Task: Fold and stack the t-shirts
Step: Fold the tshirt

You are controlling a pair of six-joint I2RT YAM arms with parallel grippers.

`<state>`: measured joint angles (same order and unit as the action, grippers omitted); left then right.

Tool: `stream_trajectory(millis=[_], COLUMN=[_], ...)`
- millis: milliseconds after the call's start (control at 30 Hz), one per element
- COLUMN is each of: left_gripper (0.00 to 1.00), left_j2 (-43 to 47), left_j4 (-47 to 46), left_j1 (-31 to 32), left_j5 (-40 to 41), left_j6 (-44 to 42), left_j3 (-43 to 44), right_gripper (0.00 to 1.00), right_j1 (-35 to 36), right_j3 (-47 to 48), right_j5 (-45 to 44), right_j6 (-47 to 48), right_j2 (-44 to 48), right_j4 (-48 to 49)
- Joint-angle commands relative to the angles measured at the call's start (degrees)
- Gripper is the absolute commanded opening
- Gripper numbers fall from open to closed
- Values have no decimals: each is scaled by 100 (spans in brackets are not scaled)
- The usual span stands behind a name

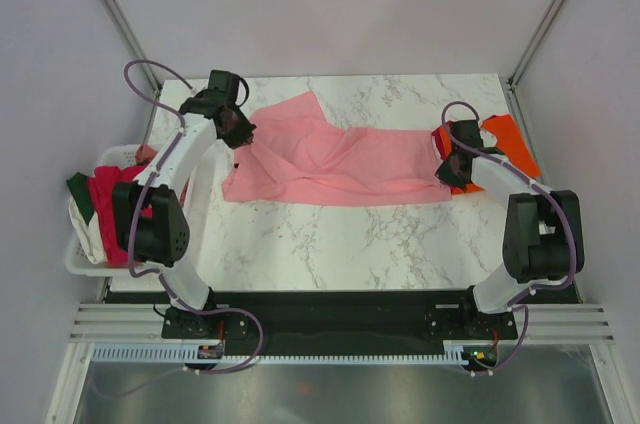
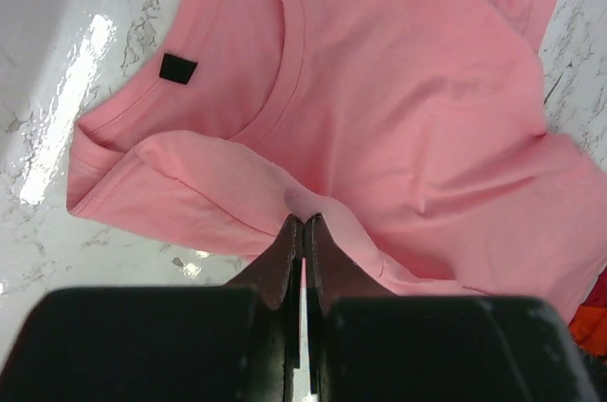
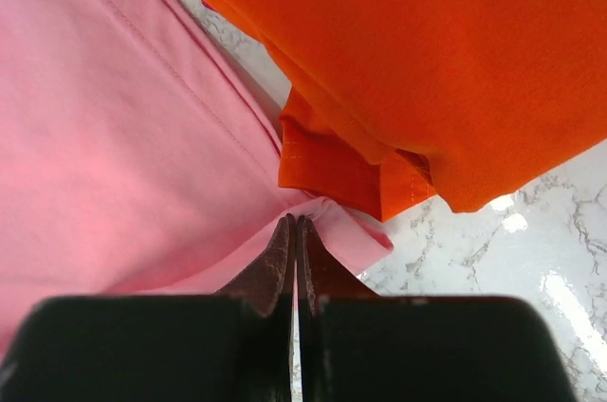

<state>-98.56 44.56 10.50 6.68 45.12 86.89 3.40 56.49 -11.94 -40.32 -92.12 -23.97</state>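
A light pink t-shirt (image 1: 335, 162) lies spread across the far middle of the marble table. My left gripper (image 1: 238, 134) is shut on its cloth near the collar (image 2: 303, 217); the neckline and a black tag (image 2: 177, 67) show in the left wrist view. My right gripper (image 1: 447, 166) is shut on the pink shirt's right edge (image 3: 296, 220). A bright orange t-shirt (image 1: 505, 144) lies folded at the far right, touching the pink one; it fills the top of the right wrist view (image 3: 427, 51). Crimson, dark green and cream shirts (image 1: 100, 206) lie in the basket.
A white plastic basket (image 1: 80, 262) stands at the table's left edge beside the left arm. The marble table (image 1: 340, 244) has a black strip along its near edge by the arm bases. Frame posts rise at both far corners.
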Motion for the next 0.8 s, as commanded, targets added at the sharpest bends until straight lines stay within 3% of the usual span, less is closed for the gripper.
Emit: stream_trajectory(millis=[0,767], left_gripper=[2,2], left_j2=[-233,-849], left_j4=[70,730], left_j1=[40,-31], left_j5=[263,1107], left_j6=[-197,234], left_j3=[451,1146], right_gripper=[0,0], right_j1=[-59,-226], right_j3=[310,793], right_j5=[-177,500], right_j6=[-82,-152], right_j2=[19,-711], right_j4=[129,401])
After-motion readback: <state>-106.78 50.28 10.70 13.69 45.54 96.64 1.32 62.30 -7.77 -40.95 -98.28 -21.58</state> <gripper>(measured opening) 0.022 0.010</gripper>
